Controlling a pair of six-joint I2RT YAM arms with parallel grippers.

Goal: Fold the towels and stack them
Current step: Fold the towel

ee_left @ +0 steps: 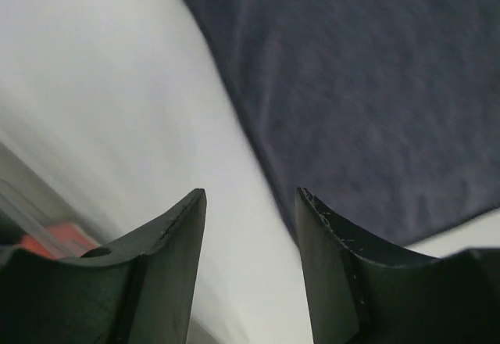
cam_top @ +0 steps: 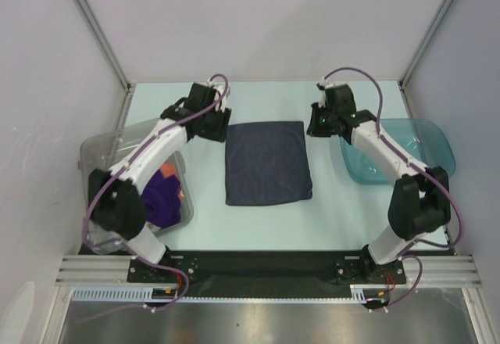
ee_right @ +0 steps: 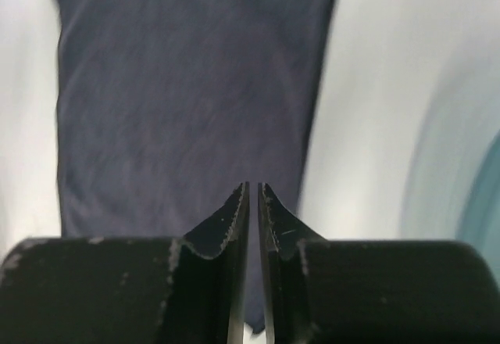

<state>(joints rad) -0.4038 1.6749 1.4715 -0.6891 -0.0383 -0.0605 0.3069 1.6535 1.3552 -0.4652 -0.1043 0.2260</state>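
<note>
Navy-grey towel (cam_top: 267, 163) flat on table (cam_top: 258, 227)

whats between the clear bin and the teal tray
The dark towel, lying flat on the table, roughly midway between them. The top view shows it.

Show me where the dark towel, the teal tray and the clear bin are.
dark towel (cam_top: 267, 163), top external view, middle of the cloth.
teal tray (cam_top: 431, 142), top external view, bare part of its floor.
clear bin (cam_top: 95, 156), top external view, its outer wall.
</note>
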